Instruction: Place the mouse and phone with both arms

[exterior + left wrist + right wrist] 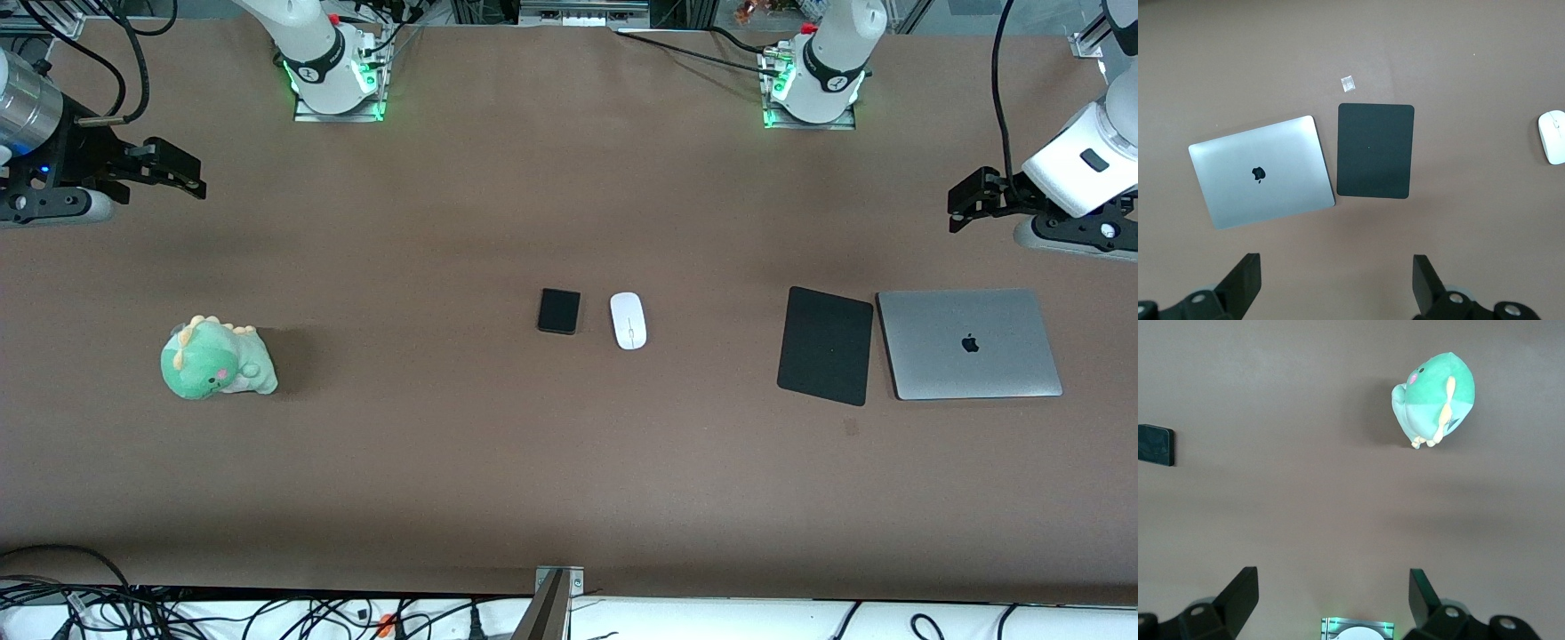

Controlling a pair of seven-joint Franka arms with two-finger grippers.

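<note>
The black phone (559, 311) and the white mouse (628, 320) lie side by side on the brown table (569, 480) near its middle, the mouse toward the left arm's end. My left gripper (958, 206) hangs open and empty over bare table at the left arm's end. Its wrist view shows the open gripper (1336, 280) and the mouse (1553, 137) at the frame's edge. My right gripper (191, 175) hangs open and empty over bare table at the right arm's end. Its wrist view shows the open gripper (1331, 597) and part of the phone (1155, 445).
A matte black mouse pad (826, 345) and a closed silver laptop (969, 343) lie side by side toward the left arm's end; both show in the left wrist view, pad (1375, 151) and laptop (1261, 171). A green plush dinosaur (216, 358) sits toward the right arm's end.
</note>
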